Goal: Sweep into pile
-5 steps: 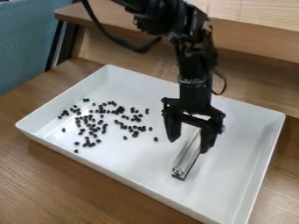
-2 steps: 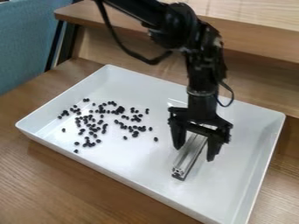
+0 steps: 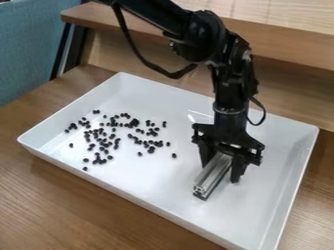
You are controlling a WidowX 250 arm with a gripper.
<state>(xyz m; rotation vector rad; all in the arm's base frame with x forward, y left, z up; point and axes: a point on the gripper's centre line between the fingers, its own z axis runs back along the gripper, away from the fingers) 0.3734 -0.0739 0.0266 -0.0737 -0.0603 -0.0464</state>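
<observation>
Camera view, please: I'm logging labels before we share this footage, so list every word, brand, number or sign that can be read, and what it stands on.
There are none: no readable text on the white rectangular tray, the silver grooved metal bar, the black jointed robot arm or the brown wooden table.

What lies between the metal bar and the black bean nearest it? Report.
Only bare white tray floor separates bar and bean in the camera view.
</observation>
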